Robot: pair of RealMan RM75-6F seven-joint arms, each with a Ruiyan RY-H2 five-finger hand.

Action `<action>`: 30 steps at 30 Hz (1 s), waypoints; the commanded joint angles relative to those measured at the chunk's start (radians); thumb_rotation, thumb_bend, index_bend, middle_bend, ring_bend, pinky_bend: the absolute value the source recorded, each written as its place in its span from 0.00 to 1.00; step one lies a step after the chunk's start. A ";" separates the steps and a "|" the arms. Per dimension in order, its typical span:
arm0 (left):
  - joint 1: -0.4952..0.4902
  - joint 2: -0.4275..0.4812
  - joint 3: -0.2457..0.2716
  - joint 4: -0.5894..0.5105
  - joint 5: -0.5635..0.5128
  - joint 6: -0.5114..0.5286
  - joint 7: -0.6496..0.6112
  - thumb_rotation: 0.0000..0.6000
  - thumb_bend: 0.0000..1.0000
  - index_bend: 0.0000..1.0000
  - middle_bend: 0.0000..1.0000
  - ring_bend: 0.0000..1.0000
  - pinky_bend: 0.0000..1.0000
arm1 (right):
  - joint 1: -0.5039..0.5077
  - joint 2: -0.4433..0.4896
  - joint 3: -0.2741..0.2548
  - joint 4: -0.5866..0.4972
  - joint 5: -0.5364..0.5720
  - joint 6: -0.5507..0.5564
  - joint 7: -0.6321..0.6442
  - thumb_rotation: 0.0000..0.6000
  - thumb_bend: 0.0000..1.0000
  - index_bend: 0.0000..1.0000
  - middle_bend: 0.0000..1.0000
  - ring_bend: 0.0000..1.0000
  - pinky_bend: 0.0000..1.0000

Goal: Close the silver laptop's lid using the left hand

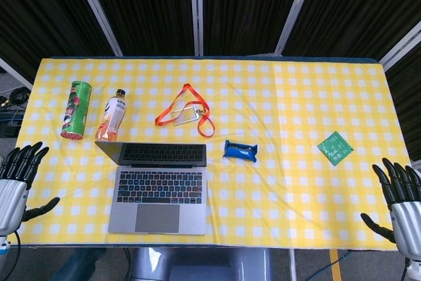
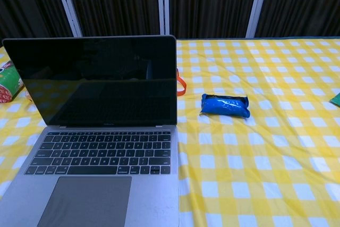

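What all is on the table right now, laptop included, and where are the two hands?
silver laptop: one, silver with a dark screen, lid open and upright, near edge of the table, left of centre
chip can: one, green, lying on its side, far left
drink bottle: one, orange with a dark cap, lying just behind the laptop's left corner
lanyard: one, orange strap with a clear badge, behind the laptop
blue packet: one, blue, right of the laptop's screen
green packet: one, green, flat, right side
tablecloth: one, yellow and white checks, covering the table
left hand: one, fingers spread, holding nothing, at the near left corner
right hand: one, fingers spread, holding nothing, at the near right corner
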 commanded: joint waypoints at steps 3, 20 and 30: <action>-0.002 0.006 0.005 0.000 0.000 -0.009 -0.009 1.00 0.00 0.00 0.00 0.00 0.00 | 0.000 0.000 -0.001 -0.001 -0.001 0.000 -0.001 1.00 0.00 0.01 0.00 0.00 0.00; -0.279 0.011 -0.129 0.020 -0.134 -0.360 -0.175 1.00 0.90 0.00 0.00 0.00 0.00 | 0.005 -0.008 -0.005 0.000 0.006 -0.019 -0.003 1.00 0.00 0.01 0.00 0.00 0.00; -0.444 0.030 -0.185 0.010 -0.215 -0.582 -0.259 1.00 1.00 0.05 0.01 0.02 0.04 | 0.004 -0.007 0.001 0.004 0.020 -0.015 0.009 1.00 0.00 0.01 0.00 0.00 0.00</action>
